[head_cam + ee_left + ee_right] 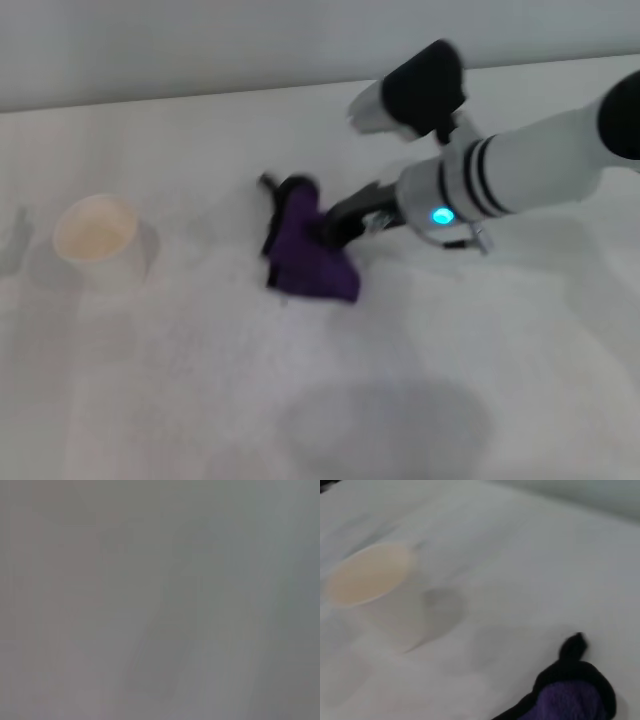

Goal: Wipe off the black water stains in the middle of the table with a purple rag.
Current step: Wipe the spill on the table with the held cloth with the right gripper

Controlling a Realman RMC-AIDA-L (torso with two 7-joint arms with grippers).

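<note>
At the left of the head view a cream cup (97, 236) stands on the table (200, 400), well apart from the rag. At centre the purple rag (308, 250) lies bunched on the table, pinched by the right gripper (335, 228). No stain shows; it may lie under the rag. A wide leftward sweep could topple the cup. The left gripper is unseen.
</note>
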